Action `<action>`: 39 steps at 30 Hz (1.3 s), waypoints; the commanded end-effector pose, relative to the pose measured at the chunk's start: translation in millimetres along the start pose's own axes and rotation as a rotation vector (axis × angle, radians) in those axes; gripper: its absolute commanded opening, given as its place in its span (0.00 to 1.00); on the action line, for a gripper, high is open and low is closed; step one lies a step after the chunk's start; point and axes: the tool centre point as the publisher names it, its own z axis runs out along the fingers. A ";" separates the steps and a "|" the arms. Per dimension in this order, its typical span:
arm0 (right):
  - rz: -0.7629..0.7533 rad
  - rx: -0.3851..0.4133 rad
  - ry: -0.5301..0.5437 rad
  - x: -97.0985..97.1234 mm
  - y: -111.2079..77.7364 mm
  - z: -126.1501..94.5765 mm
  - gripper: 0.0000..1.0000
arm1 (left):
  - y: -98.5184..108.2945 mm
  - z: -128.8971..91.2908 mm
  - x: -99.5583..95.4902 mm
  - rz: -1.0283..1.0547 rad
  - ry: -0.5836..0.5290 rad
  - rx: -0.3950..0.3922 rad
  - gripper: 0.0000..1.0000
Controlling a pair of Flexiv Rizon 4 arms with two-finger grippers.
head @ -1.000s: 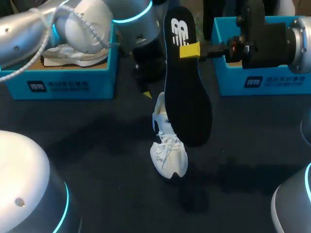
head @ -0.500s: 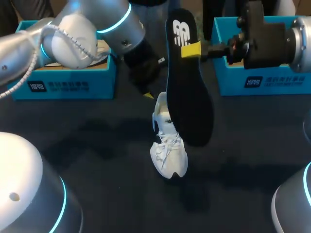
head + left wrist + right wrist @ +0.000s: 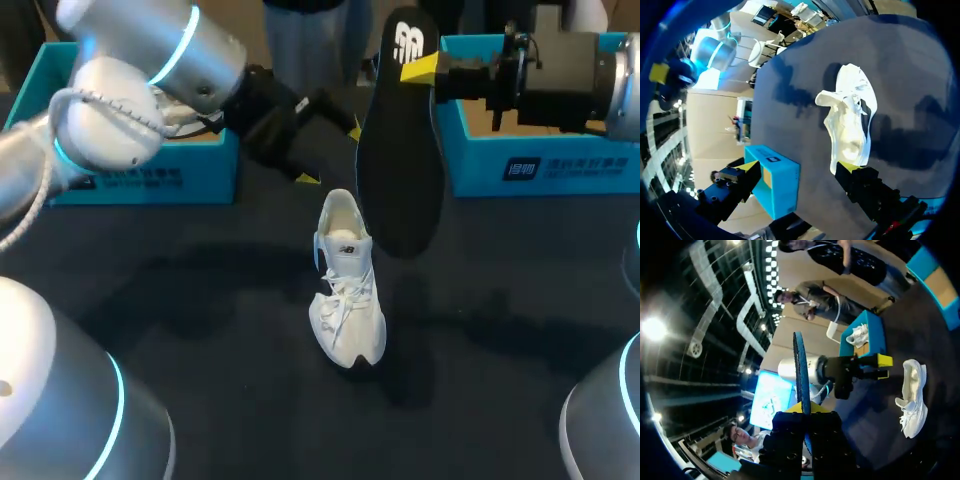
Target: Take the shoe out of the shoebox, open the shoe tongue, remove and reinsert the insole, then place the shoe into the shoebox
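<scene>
A white shoe [image 3: 346,285] stands on the dark table, toe toward me, its opening bare. My right gripper [image 3: 420,68] is shut on the heel end of the black insole [image 3: 398,165], which hangs toe-down above and to the right of the shoe's heel. In the right wrist view the insole [image 3: 799,367] shows edge-on, rising from my right gripper [image 3: 807,408], with the shoe [image 3: 914,400] beyond. My left gripper [image 3: 331,154] is open behind the shoe's heel, holding nothing. The left wrist view looks down on the shoe [image 3: 852,125] ahead of the open left gripper [image 3: 797,166].
One blue shoebox [image 3: 525,165] stands at the back right under my right arm. Another blue shoebox [image 3: 140,178] at the back left holds a second white shoe [image 3: 857,335]. Bare dark table lies in front of and beside the shoe.
My right gripper has carried the insole sideways from over the shoe. My left arm has swung, its gripper lifting back from the shoe's heel and turning.
</scene>
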 end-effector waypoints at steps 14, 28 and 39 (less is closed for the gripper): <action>0.206 -0.100 -0.039 -24.2 18.1 15.2 0.00 | -13.4 -34.1 -23.5 0.073 -0.446 -0.006 1.00; 0.321 -0.190 -0.006 -52.5 42.7 22.5 0.00 | -19.9 -52.3 -32.5 0.079 -0.537 0.032 1.00; 0.423 -0.155 -0.068 -96.3 83.3 32.7 0.00 | -36.2 -64.2 -37.6 0.093 -0.606 0.059 1.00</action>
